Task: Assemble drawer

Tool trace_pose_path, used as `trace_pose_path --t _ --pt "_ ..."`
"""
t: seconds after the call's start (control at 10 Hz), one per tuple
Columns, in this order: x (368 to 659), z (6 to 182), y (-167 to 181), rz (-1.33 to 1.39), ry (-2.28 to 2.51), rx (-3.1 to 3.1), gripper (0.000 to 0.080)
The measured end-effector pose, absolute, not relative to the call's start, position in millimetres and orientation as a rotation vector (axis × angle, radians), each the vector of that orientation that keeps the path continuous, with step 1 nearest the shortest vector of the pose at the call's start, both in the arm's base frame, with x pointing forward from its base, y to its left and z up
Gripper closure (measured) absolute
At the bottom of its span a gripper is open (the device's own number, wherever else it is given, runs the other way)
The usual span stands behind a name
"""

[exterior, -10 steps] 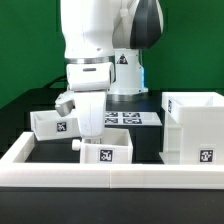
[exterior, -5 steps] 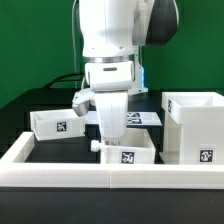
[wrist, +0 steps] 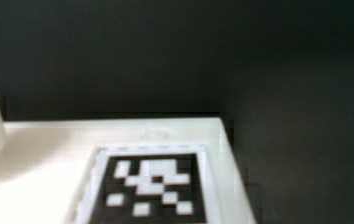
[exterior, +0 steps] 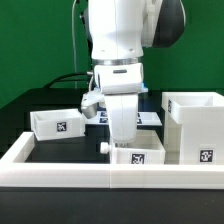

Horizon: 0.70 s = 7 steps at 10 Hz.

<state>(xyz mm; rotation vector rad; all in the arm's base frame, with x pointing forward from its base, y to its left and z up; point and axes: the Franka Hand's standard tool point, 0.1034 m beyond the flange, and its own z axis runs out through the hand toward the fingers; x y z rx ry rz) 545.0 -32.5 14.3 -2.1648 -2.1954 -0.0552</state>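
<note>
Near low wall (exterior: 50, 163), gripper (exterior: 122, 142) pinches small tray (exterior: 145, 157) directly beneath it; housing (exterior: 195, 125) just beside.

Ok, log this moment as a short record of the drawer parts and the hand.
hand: white two-finger hand, lowered at the centre tray's left side; fingertips hidden, grip unclear
centre tray: small white open-top plastic tray, just behind the low white wall
side tray: matching small white tray, exterior view's left, clear of the hand
housing: tall white boxy plastic housing, exterior view's right, top open
</note>
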Motion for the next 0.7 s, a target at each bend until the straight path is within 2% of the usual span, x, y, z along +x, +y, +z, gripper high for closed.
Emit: trace_pose_path --t 0.7 --pt "546.9 8.2 -19.4 -0.058 -2.246 -2.105 0.0757"
